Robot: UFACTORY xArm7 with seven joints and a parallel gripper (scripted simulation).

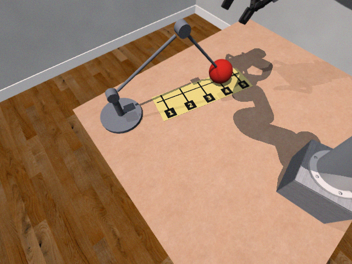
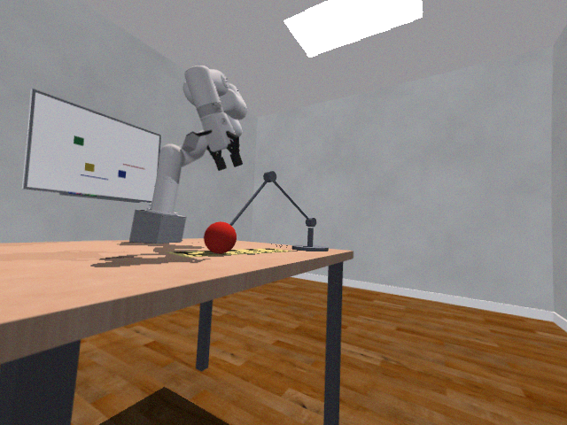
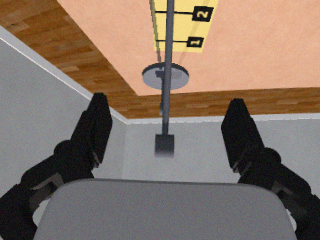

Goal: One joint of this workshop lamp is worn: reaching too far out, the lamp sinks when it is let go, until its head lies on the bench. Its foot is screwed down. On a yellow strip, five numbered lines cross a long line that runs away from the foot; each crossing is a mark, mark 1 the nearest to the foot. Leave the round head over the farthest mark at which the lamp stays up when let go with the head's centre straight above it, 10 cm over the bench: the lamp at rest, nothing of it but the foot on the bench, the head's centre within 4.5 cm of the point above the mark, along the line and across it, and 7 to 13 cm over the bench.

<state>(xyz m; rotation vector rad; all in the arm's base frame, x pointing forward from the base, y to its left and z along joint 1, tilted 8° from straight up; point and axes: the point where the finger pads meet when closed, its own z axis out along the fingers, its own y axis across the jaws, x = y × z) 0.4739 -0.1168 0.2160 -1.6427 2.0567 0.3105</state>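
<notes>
With the red ball-shaped lamp head apparently lying on the bench around mark 4 of the yellow strip, we judge ourselves between trials: our black two-finger gripper, wide open and empty, should next raise it nearer the foot.

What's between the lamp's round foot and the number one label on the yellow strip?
Only bare bench top and thin shadows lie between the foot and the number one label, as the top view shows.
</notes>
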